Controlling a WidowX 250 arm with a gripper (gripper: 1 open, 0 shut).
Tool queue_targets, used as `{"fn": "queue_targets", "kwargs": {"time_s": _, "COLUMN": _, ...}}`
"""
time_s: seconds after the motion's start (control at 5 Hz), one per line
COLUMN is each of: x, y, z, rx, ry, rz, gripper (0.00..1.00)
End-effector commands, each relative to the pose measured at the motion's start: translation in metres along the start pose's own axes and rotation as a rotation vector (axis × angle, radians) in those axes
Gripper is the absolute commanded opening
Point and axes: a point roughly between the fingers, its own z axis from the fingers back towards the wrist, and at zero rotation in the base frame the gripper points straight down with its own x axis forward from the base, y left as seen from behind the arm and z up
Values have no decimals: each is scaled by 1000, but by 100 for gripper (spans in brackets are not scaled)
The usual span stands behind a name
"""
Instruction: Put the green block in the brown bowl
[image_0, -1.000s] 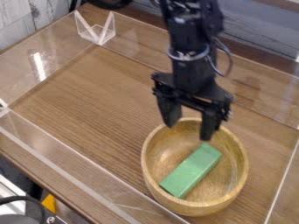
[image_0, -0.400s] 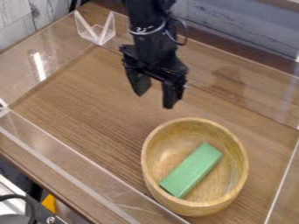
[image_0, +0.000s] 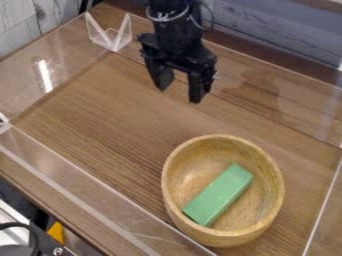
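Since the shot a second back, when my pincer hung right over the bowl's far rim, I'd pulled away up and toward the back of the table; the block hadn't budged in that time.

Only one camera view to go through, so here goes. My pincer (image_0: 181, 84) sat up around 12 o'clock in the picture, pointing down at bare wood table (image_0: 94, 130), jaws spread wide and holding nothing. The brown bowl (image_0: 178, 168) was down at roughly 5 o'clock, well apart from me. The green block (image_0: 219, 194) lay flat inside it, slanted from about 1 o'clock to 7 o'clock, low end near the close rim. A clear acrylic wall (image_0: 40, 75) ran round the table, with a little clear stand (image_0: 110, 32) at 11 o'clock.

So the job looked done to me, honestly. If I'd had to grab that block again: I'd guess it's light and stiff, probably foam or painted wood, maybe a bit slick on the faces. Best hold would be across the narrow width at mid-length, jaws turned to match its slant, minding the bowl's sloped sides.
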Motion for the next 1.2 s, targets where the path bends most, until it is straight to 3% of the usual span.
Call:
{"fn": "queue_targets", "kwargs": {"time_s": 0.0, "x": 4, "y": -15, "z": 2, "rx": -2, "ry": -30, "rz": -52, "gripper": 100}}
{"fn": "queue_targets", "kwargs": {"time_s": 0.2, "x": -3, "y": -27, "z": -5, "rx": -11, "ry": -19, "rz": -82, "gripper": 100}}
{"fn": "queue_targets", "kwargs": {"time_s": 0.4, "x": -5, "y": -43, "z": 2, "rx": -20, "ry": -10, "rz": -139, "gripper": 0}}
{"fn": "queue_targets", "kwargs": {"time_s": 0.6, "x": -7, "y": -55, "z": 11, "rx": -24, "ry": -6, "rz": -190, "gripper": 0}}
{"fn": "queue_targets", "kwargs": {"time_s": 1.0, "x": -29, "y": -51, "z": 18, "rx": -25, "ry": 4, "rz": -194, "gripper": 0}}
